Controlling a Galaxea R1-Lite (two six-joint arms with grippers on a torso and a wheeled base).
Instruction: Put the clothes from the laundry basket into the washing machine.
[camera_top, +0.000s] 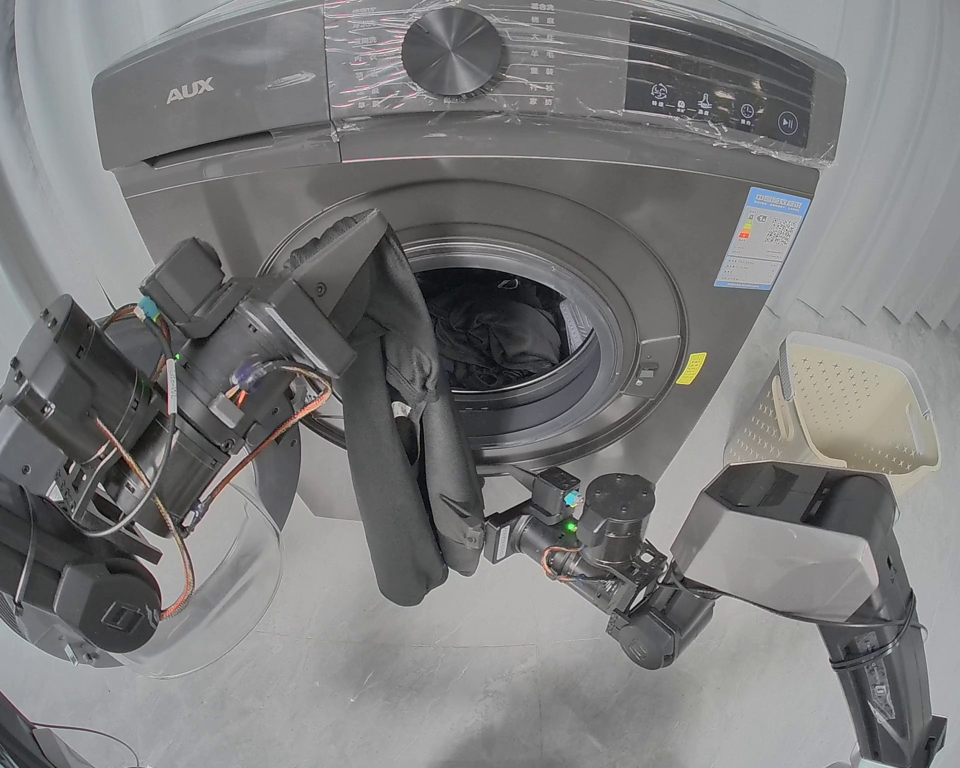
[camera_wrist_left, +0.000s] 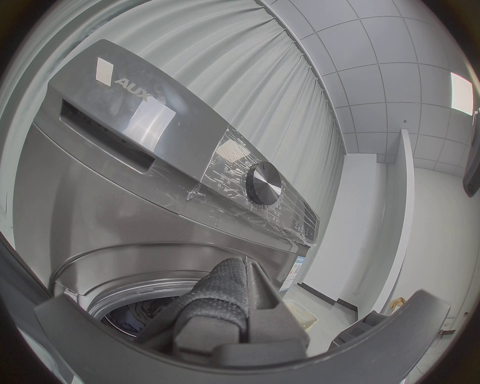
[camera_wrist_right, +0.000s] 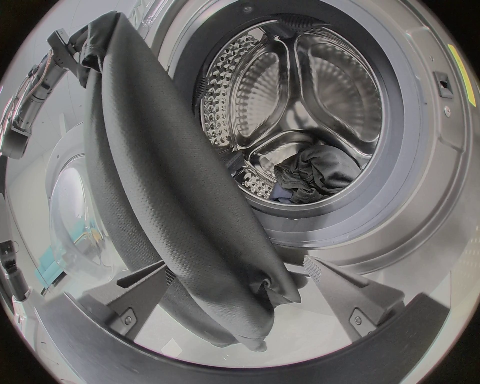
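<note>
The dark grey garment (camera_top: 400, 420) hung outside the washing machine (camera_top: 640, 260), draped from about ten o'clock on the drum mouth down past seven o'clock, mostly below the rim. The left gripper (camera_top: 360, 245) was clamped on its top end. The right gripper (camera_wrist_right: 236, 265) sat at the hanging tail, jaws apart, perhaps brushing the cloth. Other dark clothes (camera_top: 495, 335) lay in the drum, and the laundry basket (camera_top: 850, 400) stood at three o'clock. Released now, the garment's weight would likely drag it to the floor.
</note>
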